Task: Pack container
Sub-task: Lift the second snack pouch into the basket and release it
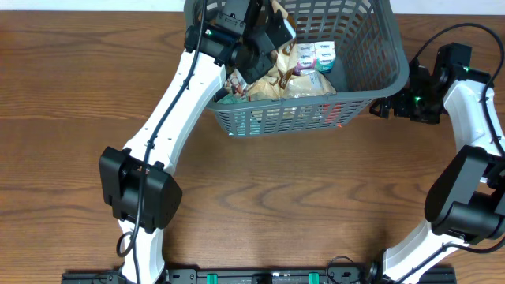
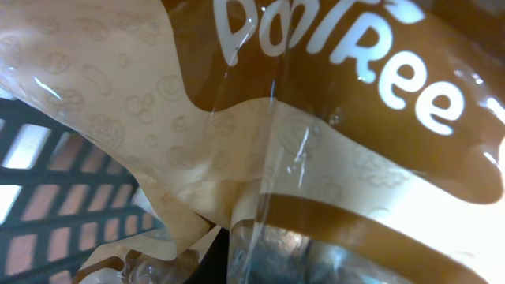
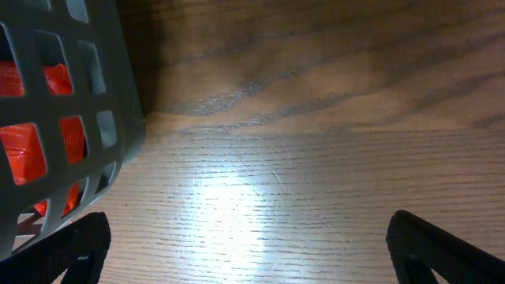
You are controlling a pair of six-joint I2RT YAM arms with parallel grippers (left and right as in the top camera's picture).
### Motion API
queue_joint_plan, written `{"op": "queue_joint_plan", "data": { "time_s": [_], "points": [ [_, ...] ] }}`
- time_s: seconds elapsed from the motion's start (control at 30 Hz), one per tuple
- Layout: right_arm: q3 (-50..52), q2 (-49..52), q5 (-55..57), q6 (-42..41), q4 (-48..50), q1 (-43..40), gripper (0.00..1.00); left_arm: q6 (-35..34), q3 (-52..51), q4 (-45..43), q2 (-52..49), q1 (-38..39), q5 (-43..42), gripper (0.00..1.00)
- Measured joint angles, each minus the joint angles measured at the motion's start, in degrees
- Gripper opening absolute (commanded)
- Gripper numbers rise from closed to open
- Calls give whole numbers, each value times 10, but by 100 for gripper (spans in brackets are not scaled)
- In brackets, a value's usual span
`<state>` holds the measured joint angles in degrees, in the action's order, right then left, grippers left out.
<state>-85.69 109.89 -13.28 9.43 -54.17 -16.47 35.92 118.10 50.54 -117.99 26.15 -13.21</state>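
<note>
The container (image 1: 394,75) is a large dark grey slotted basket at the table's far middle. My left gripper (image 1: 272,43) reaches down into it. A brown and beige snack bag (image 1: 288,67) with white lettering is bunched around the gripper. In the left wrist view the bag (image 2: 260,134) fills the frame and hides the fingers, which seem shut on it. My right gripper (image 1: 384,106) is open and empty, low over the table beside the basket's right front corner (image 3: 118,102). Its fingertips (image 3: 245,252) are spread wide.
White packs (image 1: 317,54), a teal pack (image 1: 233,98) and a red pack (image 1: 331,114) lie inside the basket. The red pack shows through the lattice in the right wrist view (image 3: 59,87). Bare wooden table (image 1: 276,197) lies in front of the basket.
</note>
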Motion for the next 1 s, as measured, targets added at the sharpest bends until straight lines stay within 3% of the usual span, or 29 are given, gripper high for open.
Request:
{"op": "queue_joint_plan", "data": {
  "time_s": [0.07, 0.13, 0.17, 0.7, 1.0],
  "points": [
    [0, 0, 0, 0, 0, 0, 99, 5, 0, 11, 0, 0, -7, 7],
    [0, 0, 0, 0, 0, 0, 99, 7, 0, 24, 0, 0, -13, 73],
    [0, 0, 0, 0, 0, 0, 99, 12, 0, 30, 0, 0, -15, 84],
    [-1, 0, -3, 0, 5, 0, 99, 21, 0, 52, 10, -6, 30, 92],
    [-90, 0, -20, 0, 2, 0, 99, 12, 0, 2, 104, -61, 49, 96]
  ]
}}
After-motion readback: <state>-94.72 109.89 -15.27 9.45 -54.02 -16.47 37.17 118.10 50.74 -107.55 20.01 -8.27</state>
